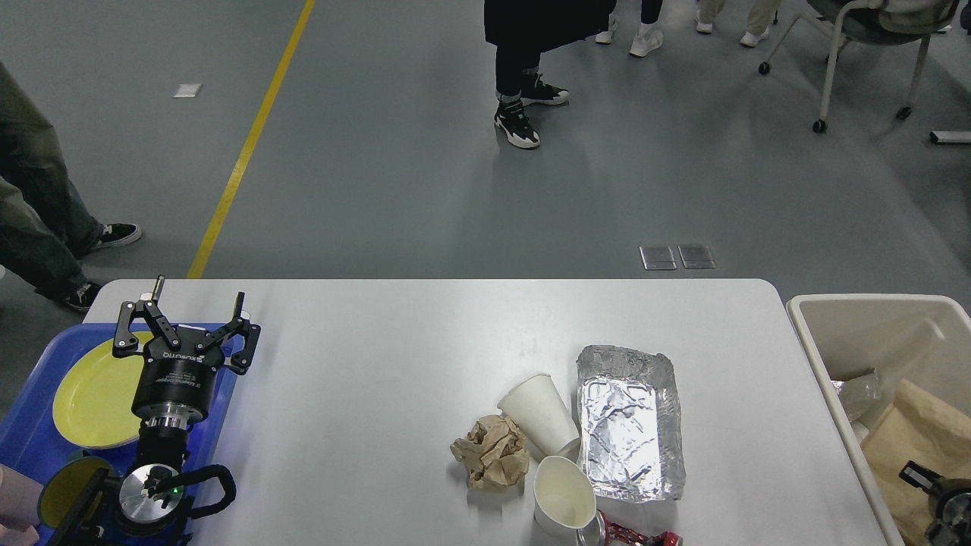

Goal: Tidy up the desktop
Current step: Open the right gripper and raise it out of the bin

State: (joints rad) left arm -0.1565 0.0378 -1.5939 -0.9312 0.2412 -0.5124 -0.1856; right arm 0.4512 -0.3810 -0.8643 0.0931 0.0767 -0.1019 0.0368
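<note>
The white desktop fills the lower part of the head view. Near its front right lie a crumpled brown paper ball, a white paper cup on its side, a second white cup with its mouth up, a crinkled foil tray and a red wrapper at the front edge. My left gripper stands open and empty over the desktop's left end. A dark part of my right gripper shows low over the bin at the right; its fingers cannot be told apart.
A blue tray with a yellow plate sits at the left edge. The beige bin beside the desktop's right end holds brown paper. Beyond the desktop, people stand on the floor and a wheeled chair is parked.
</note>
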